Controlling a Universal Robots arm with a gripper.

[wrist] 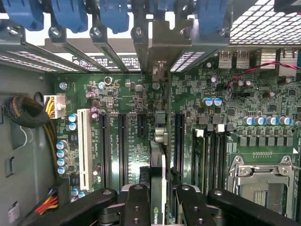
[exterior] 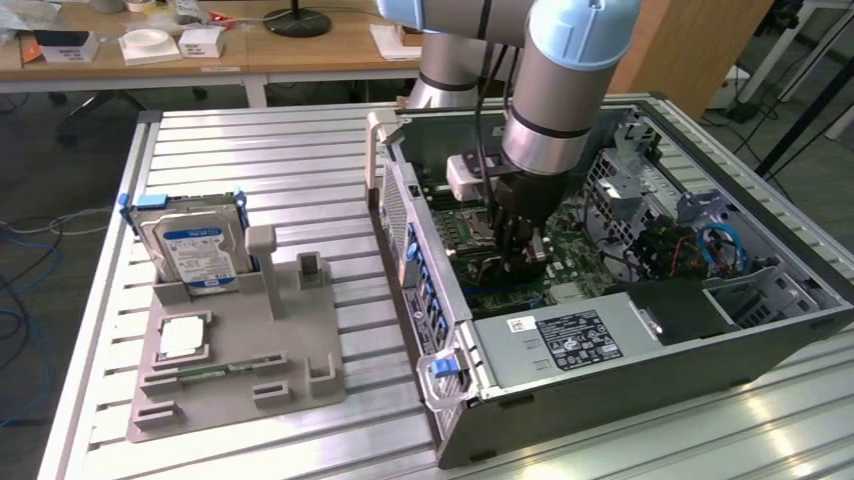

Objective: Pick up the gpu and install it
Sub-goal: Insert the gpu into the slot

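The gripper (wrist: 157, 197) stands partly closed, with its two black finger assemblies pressed against opposite faces of the gpu (wrist: 158, 160). In the wrist view the card is seen edge-on between the fingers (wrist: 136, 205). It is clamped, not released.

The gpu presents as a thin upright board: a narrow green edge, a dark fan housing on one face and a silver metal end bracket (wrist: 162, 44) at the far end. The bracket sits in line with the row of rear expansion openings, among the blue slot retainers (wrist: 113, 14). The card stands vertical over the motherboard (wrist: 263, 136), aligned with the long black expansion slots (wrist: 123, 146). Whether its lower edge is fully seated in a slot cannot be told.

On the same board, a white slot (wrist: 83, 146) runs parallel to the black slots, and a metal processor socket frame (wrist: 263, 181) lies to the other side.

In the exterior view the arm (exterior: 567, 90) reaches straight down into the open computer case (exterior: 614, 300), which lies on its side on the ribbed metal table (exterior: 267, 140). The gripper (exterior: 521, 262) is deep inside the case, just above the board.

On the exterior view's left, well apart from the case, a grey parts holder (exterior: 240, 360) carries a hard drive (exterior: 194, 245) standing upright and a memory stick (exterior: 214, 372) lying flat.
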